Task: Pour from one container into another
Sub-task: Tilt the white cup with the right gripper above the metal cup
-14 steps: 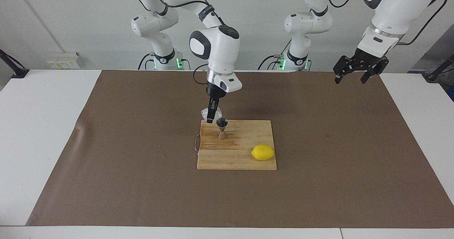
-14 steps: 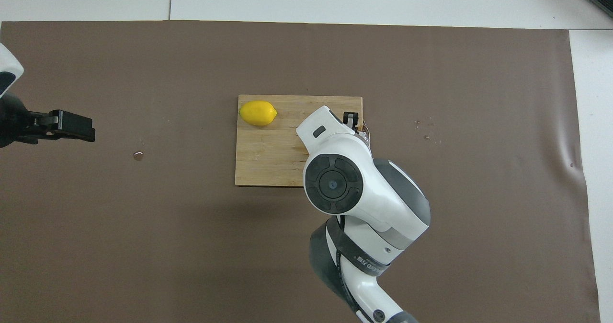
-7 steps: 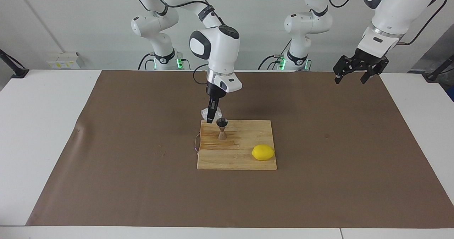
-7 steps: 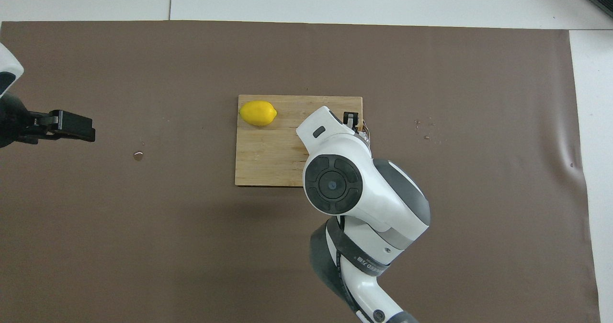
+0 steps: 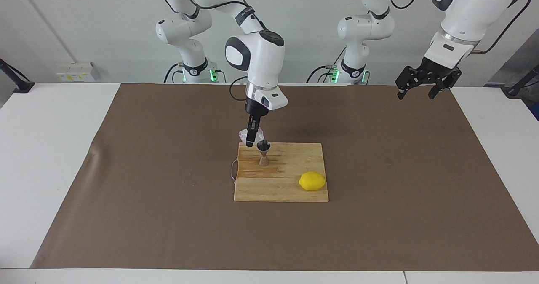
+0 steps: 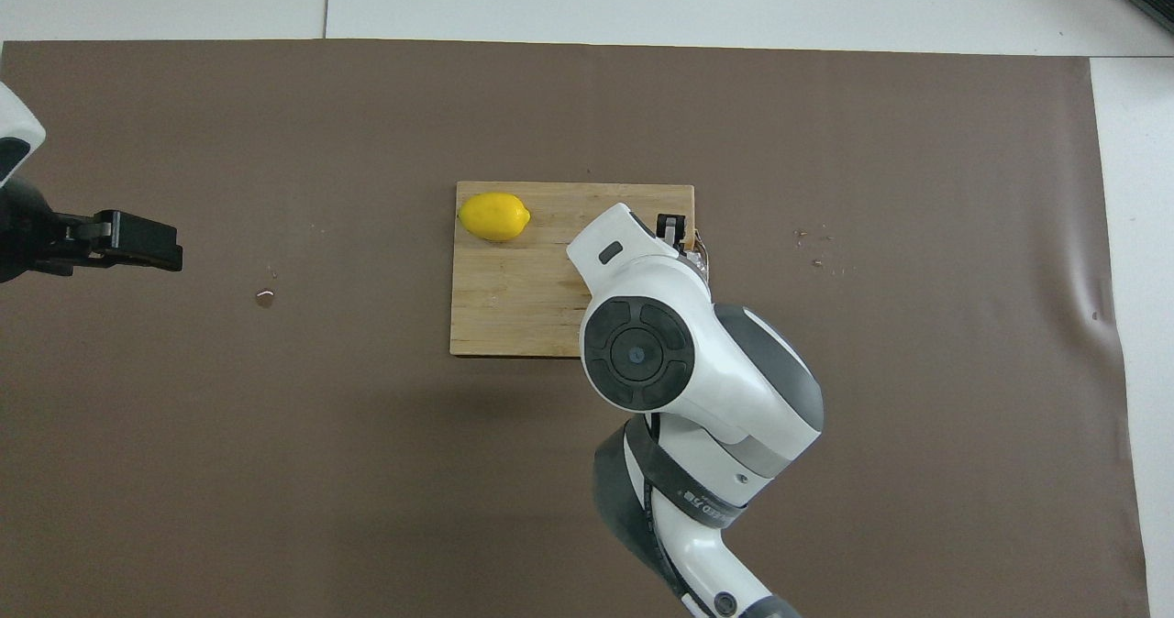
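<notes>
The steel hourglass jigger (image 5: 263, 152) stands upright on a wooden cutting board (image 5: 290, 155), near the board's edge closest to the robots. My right gripper (image 5: 251, 140) points down and is shut on the clear crinkly cup (image 5: 244, 134). It holds the cup up in the air beside the jigger's mouth, over the board's corner toward the right arm's end. In the overhead view the right arm covers the jigger and most of the cup; only a fingertip (image 6: 674, 228) shows. My left gripper (image 5: 415, 91) is open and empty, and waits raised over the mat at the left arm's end.
A yellow lemon (image 5: 312, 181) lies on the board, farther from the robots than the jigger. A thin wire loop (image 5: 233, 170) sticks out at the board's edge. A small droplet (image 6: 265, 298) and crumbs (image 6: 816, 251) lie on the brown mat (image 5: 126, 191).
</notes>
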`<state>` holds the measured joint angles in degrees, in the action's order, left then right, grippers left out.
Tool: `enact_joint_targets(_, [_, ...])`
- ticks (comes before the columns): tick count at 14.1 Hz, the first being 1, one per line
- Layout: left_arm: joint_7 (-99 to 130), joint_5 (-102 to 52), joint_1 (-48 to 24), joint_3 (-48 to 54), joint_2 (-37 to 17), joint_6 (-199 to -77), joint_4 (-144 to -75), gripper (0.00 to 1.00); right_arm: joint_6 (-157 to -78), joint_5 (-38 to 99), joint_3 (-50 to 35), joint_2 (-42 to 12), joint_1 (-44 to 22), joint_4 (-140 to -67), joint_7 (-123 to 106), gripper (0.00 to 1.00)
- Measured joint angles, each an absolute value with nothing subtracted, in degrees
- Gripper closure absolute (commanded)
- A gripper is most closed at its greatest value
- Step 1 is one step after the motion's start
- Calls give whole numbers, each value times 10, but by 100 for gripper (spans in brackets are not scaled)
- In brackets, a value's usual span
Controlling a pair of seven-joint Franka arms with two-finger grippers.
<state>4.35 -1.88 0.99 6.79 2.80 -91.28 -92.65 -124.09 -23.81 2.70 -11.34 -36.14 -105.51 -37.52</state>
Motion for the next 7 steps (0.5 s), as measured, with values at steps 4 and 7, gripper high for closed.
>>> enact_joint_targets(4, [43,-19,10,68,28,-913,-926,0,-1246,-238,27,-115,-361,-1055,-365,63])
enact_joint_targets(7, [43,-19,10,68,28,-913,-926,0,-1261,-238,27,-116,-359,-1055,-347,63])
